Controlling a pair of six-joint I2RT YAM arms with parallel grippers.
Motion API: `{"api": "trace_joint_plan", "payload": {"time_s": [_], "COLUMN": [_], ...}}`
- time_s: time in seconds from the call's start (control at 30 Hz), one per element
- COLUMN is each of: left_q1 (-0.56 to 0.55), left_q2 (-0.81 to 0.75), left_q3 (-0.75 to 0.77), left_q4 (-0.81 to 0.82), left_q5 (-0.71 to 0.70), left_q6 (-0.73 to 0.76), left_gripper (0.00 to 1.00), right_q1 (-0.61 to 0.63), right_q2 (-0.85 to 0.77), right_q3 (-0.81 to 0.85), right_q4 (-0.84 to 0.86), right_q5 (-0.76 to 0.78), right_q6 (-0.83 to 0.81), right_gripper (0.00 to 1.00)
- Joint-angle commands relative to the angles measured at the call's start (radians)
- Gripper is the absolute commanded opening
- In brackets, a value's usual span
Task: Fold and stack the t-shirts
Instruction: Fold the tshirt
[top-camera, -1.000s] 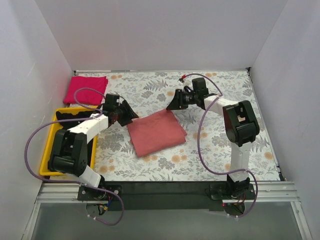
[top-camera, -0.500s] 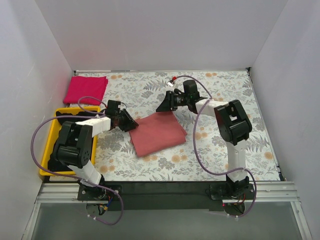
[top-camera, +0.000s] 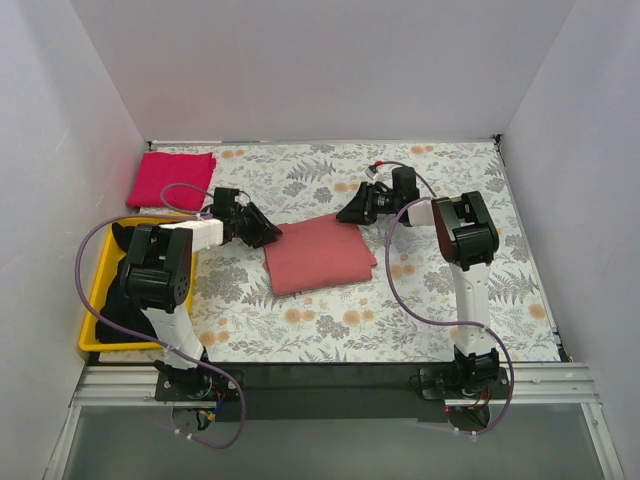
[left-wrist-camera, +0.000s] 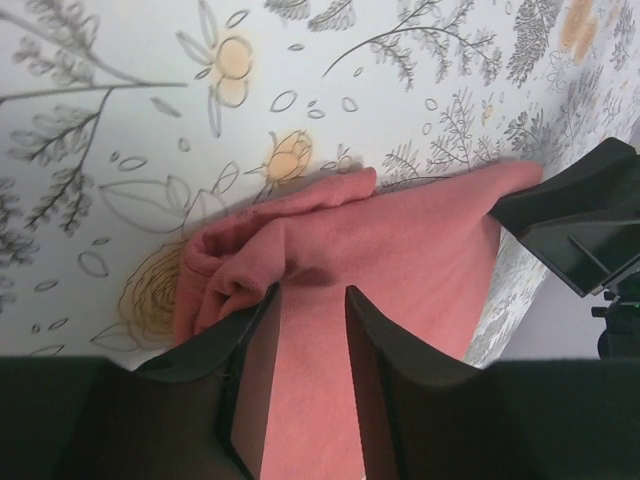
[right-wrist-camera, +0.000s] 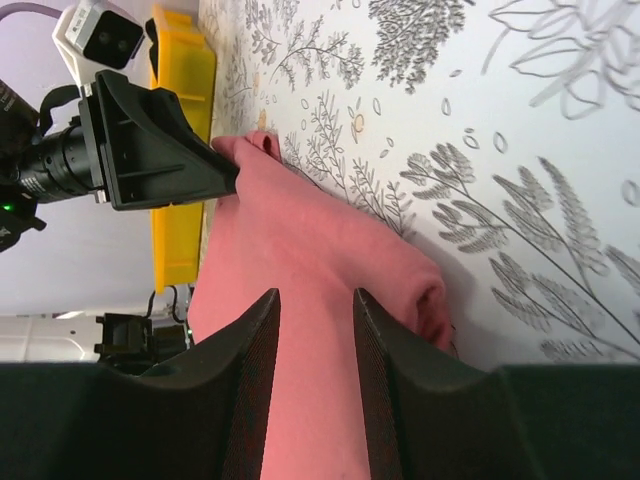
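Observation:
The dusty salmon-red t-shirt (top-camera: 318, 254) lies folded in a rough rectangle on the floral table. My left gripper (top-camera: 262, 233) is part open at its far left corner, and the cloth fills the gap between the fingers (left-wrist-camera: 240, 370) in the left wrist view. My right gripper (top-camera: 352, 211) is part open at its far right corner, with cloth (right-wrist-camera: 300, 300) between its fingers (right-wrist-camera: 400, 380). The magenta-pink t-shirt (top-camera: 172, 178) lies folded at the back left. Black t-shirts (top-camera: 125, 312) lie in the yellow bin (top-camera: 95, 290).
The yellow bin stands along the left wall, close behind my left arm. White walls close the table at the back and on both sides. Purple cables loop off both arms.
Both grippers have stayed on the far corners. The salmon-red t-shirt has slid a little to the right and back and turned squarer to the table. The right gripper has moved right.

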Motion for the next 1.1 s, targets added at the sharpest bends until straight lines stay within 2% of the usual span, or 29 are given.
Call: {"api": "trace_joint_plan", "payload": {"time_s": [0.0, 0.13, 0.17, 0.37, 0.47, 0.63, 0.67, 0.7, 0.8, 0.87, 1.03, 1.07], "left_q1": [0.016, 0.016, 0.015, -0.036, -0.097, -0.188, -0.188, -0.186, -0.169, -0.117, -0.039, -0.039], "left_q2": [0.045, -0.001, -0.017, -0.148, -0.251, -0.369, -0.367, -0.363, -0.315, -0.279, -0.289, -0.3], "left_q3": [0.031, 0.085, 0.101, 0.1, 0.031, -0.176, -0.208, -0.261, -0.306, -0.343, -0.377, -0.366], "left_q4": [-0.086, -0.094, -0.097, -0.154, -0.186, -0.2, -0.194, -0.191, -0.2, -0.2, -0.235, -0.246], "left_q5": [-0.094, -0.088, -0.066, -0.022, -0.022, -0.007, -0.001, -0.005, -0.006, 0.023, 0.027, 0.025], "left_q6": [0.1, 0.146, 0.156, 0.158, 0.132, 0.062, 0.055, 0.052, 0.049, 0.035, 0.045, 0.057], "left_gripper": [0.34, 0.46, 0.55, 0.6, 0.6, 0.46, 0.44, 0.38, 0.28, 0.2, 0.18, 0.21], "right_q1": [-0.036, -0.036, -0.033, 0.002, 0.047, 0.079, 0.078, 0.073, 0.05, 0.033, -0.021, -0.021], "right_q2": [-0.054, -0.215, -0.241, -0.404, -0.444, -0.424, -0.413, -0.386, -0.335, -0.291, -0.295, -0.31], "right_q3": [-0.038, -0.095, -0.131, -0.306, -0.397, -0.507, -0.52, -0.538, -0.552, -0.573, -0.624, -0.632], "right_q4": [-0.004, 0.0, 0.008, 0.058, 0.062, 0.066, 0.066, 0.068, 0.08, 0.091, 0.097, 0.097], "right_q5": [0.066, 0.067, 0.066, -0.025, -0.08, -0.092, -0.091, -0.089, -0.094, -0.089, -0.068, -0.071], "right_q6": [-0.026, -0.029, -0.032, -0.023, -0.042, -0.098, -0.126, -0.14, -0.179, -0.192, -0.22, -0.213], "right_gripper": [0.43, 0.43, 0.43, 0.43, 0.42, 0.4, 0.39, 0.38, 0.38, 0.37, 0.35, 0.35]}}
